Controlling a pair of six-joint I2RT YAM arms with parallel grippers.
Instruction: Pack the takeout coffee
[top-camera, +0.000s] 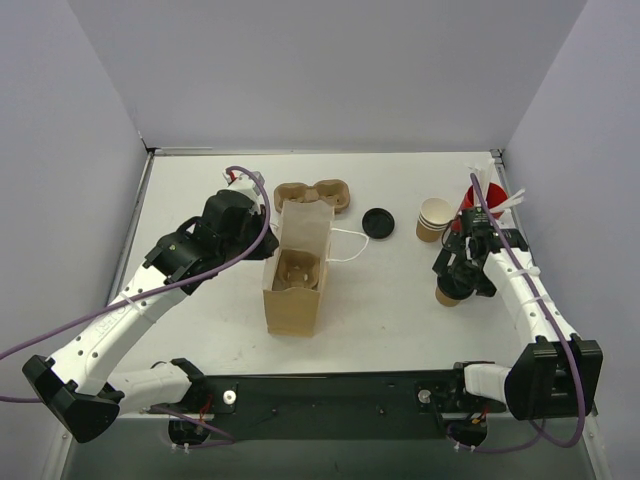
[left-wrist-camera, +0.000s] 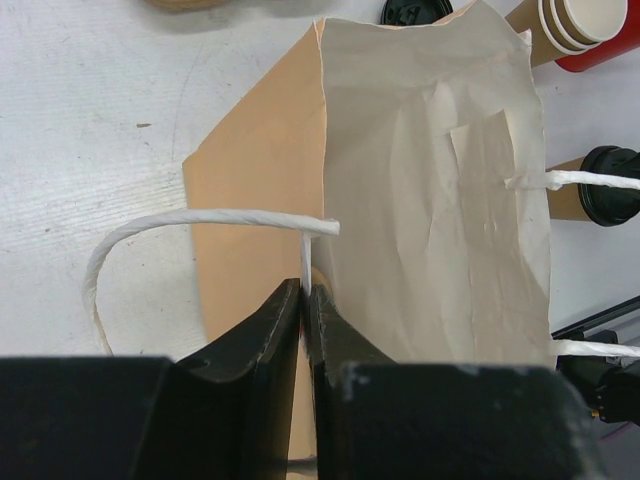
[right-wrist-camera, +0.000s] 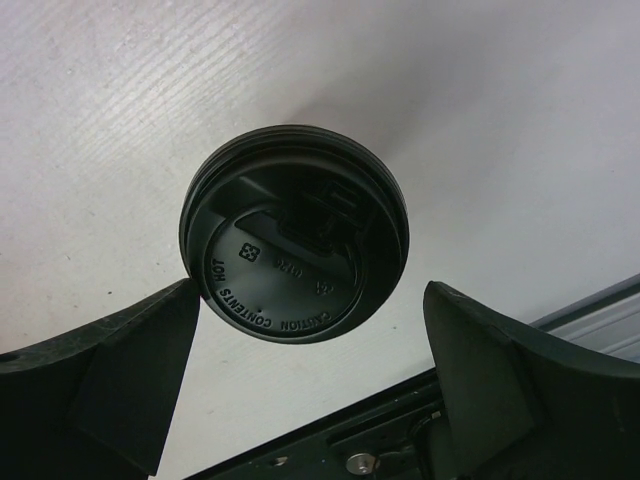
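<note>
The takeout coffee (top-camera: 448, 294), a tan-brown paper cup with a black lid (right-wrist-camera: 295, 235), stands upright at the table's right. My right gripper (top-camera: 462, 262) hangs just above it. In the right wrist view this gripper (right-wrist-camera: 312, 290) is open, one finger on each side of the lid, neither touching it. The cup (left-wrist-camera: 566, 201) also shows past the bag in the left wrist view. A brown paper bag (top-camera: 295, 290) stands open in the middle with a pulp cup carrier (top-camera: 297, 268) inside. My left gripper (left-wrist-camera: 305, 290) is at the bag's left rim, shut on its white cord handle (left-wrist-camera: 200, 218).
A second pulp carrier (top-camera: 314, 194) lies behind the bag. A loose black lid (top-camera: 377, 222) sits to the bag's right. A stack of pale lidless cups (top-camera: 434, 220) and a red cup with white sticks (top-camera: 487, 200) stand behind the coffee. Grey walls enclose the table.
</note>
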